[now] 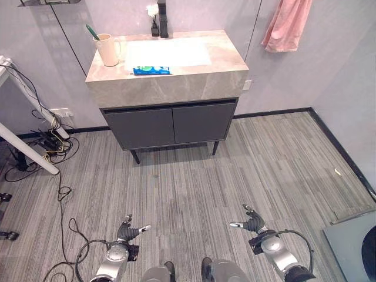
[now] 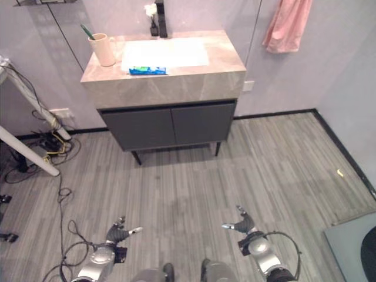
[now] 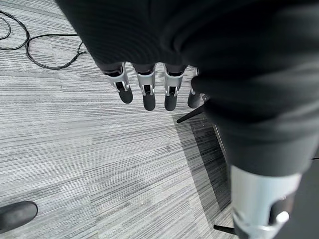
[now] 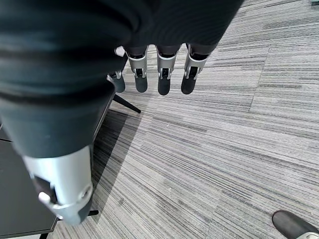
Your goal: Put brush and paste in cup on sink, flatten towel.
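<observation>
Cup [image 1: 108,49] w/ a green brush [image 1: 92,32] stuck in it is seen at the left end of the sink tabletop [image 1: 176,82]. Paste [image 1: 151,70] is laid flat near the front edge, right of the cup. Pink towel [image 1: 286,24] is hung bunched on the wall, far right. Left robot hand [image 1: 131,230] & right robot hand [image 1: 249,223] are held low over the floor, fingers relaxed, nothing gripped.
</observation>
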### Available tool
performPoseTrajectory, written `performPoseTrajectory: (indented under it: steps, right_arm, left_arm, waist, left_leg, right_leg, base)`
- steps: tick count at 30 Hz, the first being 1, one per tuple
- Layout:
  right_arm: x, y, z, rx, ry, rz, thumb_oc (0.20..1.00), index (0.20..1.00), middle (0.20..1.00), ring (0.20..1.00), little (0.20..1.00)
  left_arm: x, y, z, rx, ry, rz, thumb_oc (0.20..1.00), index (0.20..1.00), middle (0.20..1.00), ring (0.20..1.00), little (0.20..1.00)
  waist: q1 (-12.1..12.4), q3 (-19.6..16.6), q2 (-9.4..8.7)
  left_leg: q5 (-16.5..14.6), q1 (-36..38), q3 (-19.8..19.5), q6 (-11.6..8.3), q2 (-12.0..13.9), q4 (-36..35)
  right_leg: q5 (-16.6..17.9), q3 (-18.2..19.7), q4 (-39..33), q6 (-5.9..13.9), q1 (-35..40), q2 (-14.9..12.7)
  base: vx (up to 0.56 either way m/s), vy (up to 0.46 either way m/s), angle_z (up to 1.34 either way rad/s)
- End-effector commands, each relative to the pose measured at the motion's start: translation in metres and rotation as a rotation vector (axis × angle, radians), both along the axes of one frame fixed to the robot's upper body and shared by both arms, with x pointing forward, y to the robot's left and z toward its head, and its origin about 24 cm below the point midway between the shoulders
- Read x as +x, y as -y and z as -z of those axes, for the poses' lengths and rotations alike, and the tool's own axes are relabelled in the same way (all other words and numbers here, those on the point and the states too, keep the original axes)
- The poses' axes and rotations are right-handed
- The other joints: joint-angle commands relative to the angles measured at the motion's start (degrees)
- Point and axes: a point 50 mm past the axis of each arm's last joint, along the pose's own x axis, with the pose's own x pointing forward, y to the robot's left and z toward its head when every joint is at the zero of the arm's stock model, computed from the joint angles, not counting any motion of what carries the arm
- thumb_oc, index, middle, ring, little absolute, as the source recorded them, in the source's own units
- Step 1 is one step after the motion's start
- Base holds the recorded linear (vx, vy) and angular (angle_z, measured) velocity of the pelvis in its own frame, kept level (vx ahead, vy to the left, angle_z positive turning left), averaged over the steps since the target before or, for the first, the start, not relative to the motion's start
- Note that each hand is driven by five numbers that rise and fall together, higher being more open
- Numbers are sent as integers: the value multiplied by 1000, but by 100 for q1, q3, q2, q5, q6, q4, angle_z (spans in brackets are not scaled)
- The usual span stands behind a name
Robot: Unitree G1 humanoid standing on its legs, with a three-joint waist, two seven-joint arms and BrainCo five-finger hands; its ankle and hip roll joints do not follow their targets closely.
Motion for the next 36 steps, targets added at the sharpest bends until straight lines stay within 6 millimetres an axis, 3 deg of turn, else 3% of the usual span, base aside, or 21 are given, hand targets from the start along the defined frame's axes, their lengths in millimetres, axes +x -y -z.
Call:
performPoseTrajectory:
  steps: [1,4,7,9,11,13,15,16,18,21,26,31,36]
  right_arm:
    - [17,-8,-11,26,70,-21,1000,1000,1000,1000,1000]
    - [15,-7,-10,32,65,-18,1000,1000,1000,1000,1000]
    - [8,-5,-5,34,36,-4,1000,1000,1000,1000,1000]
    - [6,-5,-4,31,28,-4,1000,1000,1000,1000,1000]
    - [0,-7,-1,44,12,-16,1000,1000,1000,1000,1000]
    - [-4,-8,2,57,2,1,1000,1000,1000,1000,1000]
    - [-3,-8,1,68,8,16,1000,1000,1000,1000,1000]
    - [-1,-7,0,81,17,32,1000,1000,1000,1000,1000]
    - [0,-7,1,131,12,55,1000,1000,1000,1000,1000]
    - [2,-7,0,96,0,3,1000,1000,1000,1000,1000]
    - [5,-6,-1,34,-8,-42,1000,1000,1000,1000,1000]
    - [2,-2,3,-5,-34,-51,1000,1000,1000,1000,1000]
    - [10,0,-2,-40,-23,-78,1000,1000,1000,1000,1000]
  left_arm:
    - [14,-2,-14,67,78,81,1000,1000,1000,1000,1000]
    - [16,-3,-15,79,82,93,1000,1000,1000,1000,1000]
    - [17,-6,-19,115,86,134,1000,1000,1000,1000,1000]
    - [18,-7,-20,121,87,139,1000,1000,1000,1000,1000]
    - [18,-10,-21,144,83,161,1000,1000,1000,1000,1000]
    - [18,-8,-21,151,76,174,1000,1000,1000,1000,1000]
    - [19,-8,-21,152,77,173,1000,1000,1000,1000,1000]
    - [20,-9,-20,155,74,165,1000,1000,1000,1000,1000]
    - [25,-4,-24,110,108,168,1000,1000,1000,1000,1000]
    - [29,-4,-26,101,118,180,1000,1000,1000,1000,1000]
    - [26,-5,-23,90,109,149,1000,1000,1000,1000,1000]
    - [22,0,-18,75,85,142,1000,1000,1000,1000,1000]
    - [22,4,-14,56,67,139,1000,1000,1000,1000,1000]
  waist:
    - [88,167,-197]
    - [103,183,-231]
    - [133,187,-255]
    - [129,186,-258]
    - [75,222,-269]
    - [25,193,-257]
    - [-15,198,-256]
    - [-44,193,-266]
    - [-97,242,-299]
    - [-188,333,-352]
    - [-190,351,-408]
    - [-179,215,-358]
    - [-219,87,-186]
  left_leg:
    - [-475,43,4,88,-44,505]
    - [-460,99,53,150,-154,375]
    - [-392,307,90,331,-411,16]
    - [-359,358,51,379,-463,-62]
    - [-248,601,-80,520,-598,-396]
    - [-202,727,-190,522,-626,-588]
    - [-181,772,-212,511,-624,-651]
    - [-197,815,-157,490,-645,-709]
    - [-239,834,-157,457,-716,-734]
    - [-347,870,-249,419,-807,-633]
    - [-504,1014,-234,390,-866,-624]
    - [-605,1156,-366,347,-847,-690]
    - [-431,1507,-599,146,-443,-976]
  right_leg:
    - [806,2,-856,593,645,-593]
    - [925,60,-856,686,622,-693]
    - [1283,225,-629,827,497,-890]
    - [1353,273,-466,834,448,-915]
    - [1686,390,105,758,230,-943]
    - [1608,460,122,725,140,-797]
    - [1563,471,23,710,74,-687]
    - [1641,312,-352,735,-40,-716]
    - [1938,221,-950,842,-284,-830]
    - [2317,464,-1547,989,-482,-831]
    - [2646,119,-2079,1081,-560,-868]
    - [2591,42,-1967,997,-498,-722]
    - [2192,-74,-1737,814,-522,-422]
  base:
    - [4,136,-1]
    - [2,147,-3]
    - [3,347,-6]
    - [5,151,-1]
    - [10,178,15]
    - [46,93,11]
    - [41,44,23]
    - [36,23,29]
    - [50,-4,3]
    - [87,-28,12]
    - [117,-54,15]
    - [171,-84,13]
    - [232,-146,9]
